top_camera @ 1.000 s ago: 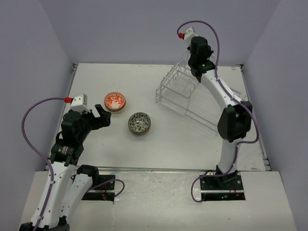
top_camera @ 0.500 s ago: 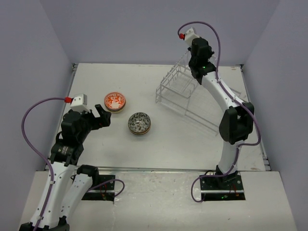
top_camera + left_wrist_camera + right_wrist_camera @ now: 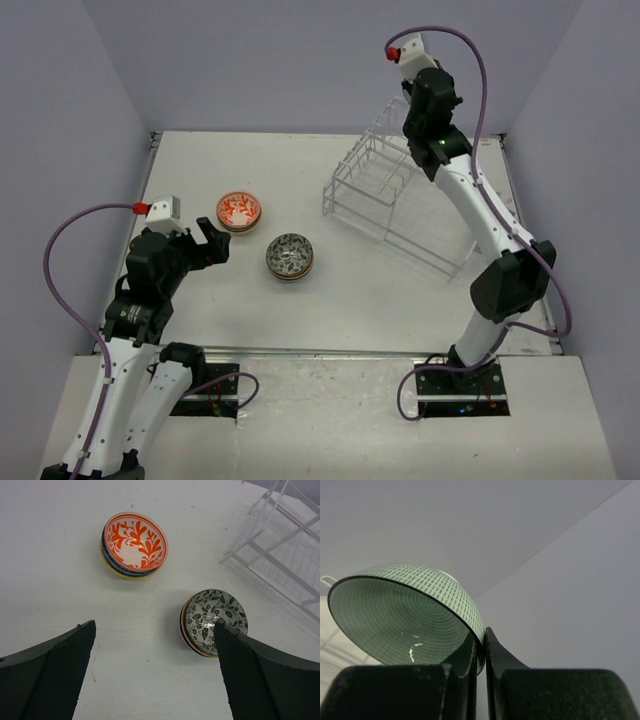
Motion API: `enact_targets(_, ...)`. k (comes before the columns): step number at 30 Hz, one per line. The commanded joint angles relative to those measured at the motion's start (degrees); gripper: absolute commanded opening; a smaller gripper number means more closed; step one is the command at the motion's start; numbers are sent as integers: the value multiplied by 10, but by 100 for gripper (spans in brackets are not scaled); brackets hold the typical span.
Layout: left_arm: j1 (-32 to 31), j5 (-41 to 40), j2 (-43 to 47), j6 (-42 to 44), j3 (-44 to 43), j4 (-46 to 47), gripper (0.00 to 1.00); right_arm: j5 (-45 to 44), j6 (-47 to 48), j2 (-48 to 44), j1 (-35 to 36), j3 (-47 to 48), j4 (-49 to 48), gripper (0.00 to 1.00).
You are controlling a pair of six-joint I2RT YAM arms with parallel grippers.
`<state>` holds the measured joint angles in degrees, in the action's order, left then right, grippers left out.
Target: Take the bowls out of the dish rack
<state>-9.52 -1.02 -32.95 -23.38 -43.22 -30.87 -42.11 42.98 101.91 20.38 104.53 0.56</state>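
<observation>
Right, nearest me the left fingers (image 3: 55,670) hang spread wide and hold nothing, high over the surface (image 3: 350,290), well to the left of the dish rack (image 3: 400,200). Between them and the rack sits a grey leaf-patterned bowl (image 3: 214,622), stacked on another bowl. Farther from the rack and a little deeper in, a red-orange floral bowl (image 3: 135,543) tops its own small stack. The rack itself stands tilted on the surface, and I see no bowl in its slots. Above the rack's far end, the right fingers (image 3: 462,657) are pinched on the rim of a pale green grid-patterned bowl (image 3: 405,615), held up in the air.
</observation>
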Motion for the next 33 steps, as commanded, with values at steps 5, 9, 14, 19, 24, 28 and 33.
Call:
enact_targets(5, -3, -7, 13, 4, -2, 19, 100, 154, -338, -134, 41, 74, 250, 0)
enact_targets(9, -4, 39, 50, 1, -25, 2, 100, 303, -525, -229, 83, -35, 275, 0)
enact_targets(14, -4, 93, 62, -19, -68, -9, 100, 340, -650, -269, 178, -174, 290, 0)
enact_targets(19, -4, 132, 58, -24, -112, -23, 100, 349, -732, -261, 242, -245, 306, 0)
enact_targets(24, -4, 115, 61, 1, -117, -33, 100, 441, -766, -216, 263, -244, 340, 0)
enact_targets(28, -4, 71, 69, 15, -75, -14, 100, 452, -760, -128, 272, -188, 401, 0)
enact_targets(33, -4, 55, 62, 15, -3, 15, 100, 445, -751, -58, 272, -126, 430, 0)
